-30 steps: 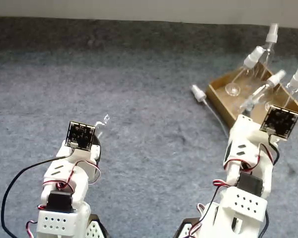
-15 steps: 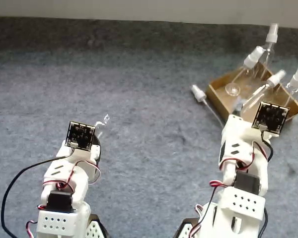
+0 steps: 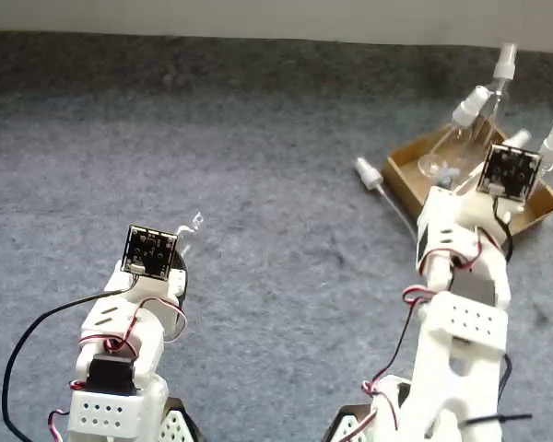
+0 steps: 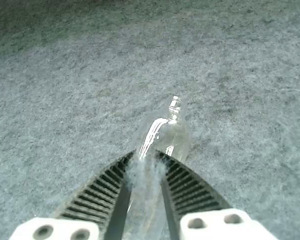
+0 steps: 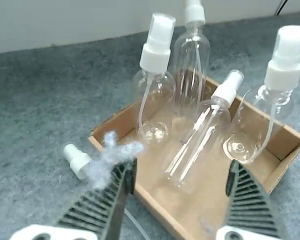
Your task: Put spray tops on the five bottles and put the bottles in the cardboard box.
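Reaching farther, the right pincer (image 5: 181, 174) now hangs partly open and empty over the near edge of the cardboard box (image 5: 115, 125); the left pincer (image 4: 147, 158) clamps an uncapped bottle (image 4: 163, 132)

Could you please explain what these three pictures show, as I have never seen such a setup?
These are two small white robot arms, side by side at a table covered in grey carpet-like fabric. One picture looks down from a fixed camera; the other two come from a camera on each arm's wrist, looking out along its jaws. The left arm holds a clear bottle without a top in its shut jaws. The right arm has its jaws open at a shallow brown cardboard box, which holds four clear bottles fitted with white spray tops. One loose white spray top with a thin tube lies on the fabric beside the box.
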Action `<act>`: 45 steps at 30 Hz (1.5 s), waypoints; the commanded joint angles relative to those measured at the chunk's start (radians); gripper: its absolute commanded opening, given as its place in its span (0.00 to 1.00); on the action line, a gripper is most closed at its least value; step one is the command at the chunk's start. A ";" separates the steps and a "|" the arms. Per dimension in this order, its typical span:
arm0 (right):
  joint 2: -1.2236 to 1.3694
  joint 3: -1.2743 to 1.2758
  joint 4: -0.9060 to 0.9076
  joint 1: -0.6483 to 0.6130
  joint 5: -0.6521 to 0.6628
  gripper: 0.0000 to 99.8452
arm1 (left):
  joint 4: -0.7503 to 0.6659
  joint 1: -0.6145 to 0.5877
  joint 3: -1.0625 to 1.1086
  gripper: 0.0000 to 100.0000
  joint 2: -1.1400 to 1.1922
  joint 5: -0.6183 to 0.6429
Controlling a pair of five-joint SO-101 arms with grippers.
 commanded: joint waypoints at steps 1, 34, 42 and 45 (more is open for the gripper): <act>0.050 -0.102 -0.001 0.033 0.000 0.25 | 0.006 0.016 0.021 0.01 -0.005 -0.008; -0.745 0.234 0.002 -0.036 0.008 0.25 | 0.006 0.016 0.021 0.01 -0.005 -0.008; -0.897 0.117 0.004 -0.036 0.008 0.25 | 0.006 0.016 0.021 0.01 -0.005 -0.008; -0.943 0.114 0.004 -0.036 0.008 0.25 | 0.006 0.016 0.021 0.01 -0.005 -0.008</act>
